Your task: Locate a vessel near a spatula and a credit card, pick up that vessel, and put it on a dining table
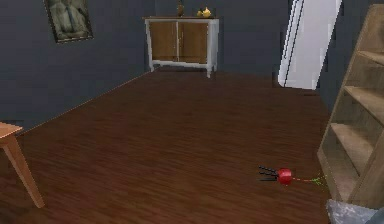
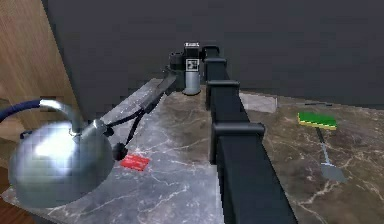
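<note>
Grasp step, by my read: vessel found, pick not confirmed. The vessel is a silver kettle [image 2: 55,165] at the arm side view's lower left, on or just over the near edge of the marble table [image 2: 180,130]; I can't tell whether it is clear of the surface. A red card [image 2: 137,162] lies just beside it, and a grey spatula [image 2: 328,165] lies well apart, toward the right.

The arm [image 2: 235,140] is extended out over the table, with the wrist turned toward the picture's left. The end effector [image 2: 122,140] sits at the kettle's right side. I can't tell whether it touches the kettle or holds anything, and the finger state is not readable.

Next move: confirm the grip on the kettle, lift straight up clear of the card, retract the arm, then drive. A wooden table [image 1: 10,135] at the forward view's left edge may be the dining table. That is a guess. The floor toward it looks bare.
</note>
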You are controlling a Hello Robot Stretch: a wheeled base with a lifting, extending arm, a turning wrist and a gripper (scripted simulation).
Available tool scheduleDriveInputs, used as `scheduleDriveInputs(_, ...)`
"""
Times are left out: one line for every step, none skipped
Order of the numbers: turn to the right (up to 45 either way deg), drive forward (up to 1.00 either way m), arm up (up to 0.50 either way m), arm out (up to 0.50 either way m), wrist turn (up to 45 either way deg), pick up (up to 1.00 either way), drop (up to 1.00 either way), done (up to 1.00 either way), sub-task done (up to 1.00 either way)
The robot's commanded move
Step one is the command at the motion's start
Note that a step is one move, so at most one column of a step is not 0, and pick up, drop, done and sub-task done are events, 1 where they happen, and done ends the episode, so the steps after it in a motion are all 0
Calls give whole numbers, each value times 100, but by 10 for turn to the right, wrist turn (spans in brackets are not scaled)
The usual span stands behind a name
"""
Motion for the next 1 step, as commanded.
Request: scheduleDriveInputs(0, 0, 0, -40, 0, 0, 0, 0, 0)
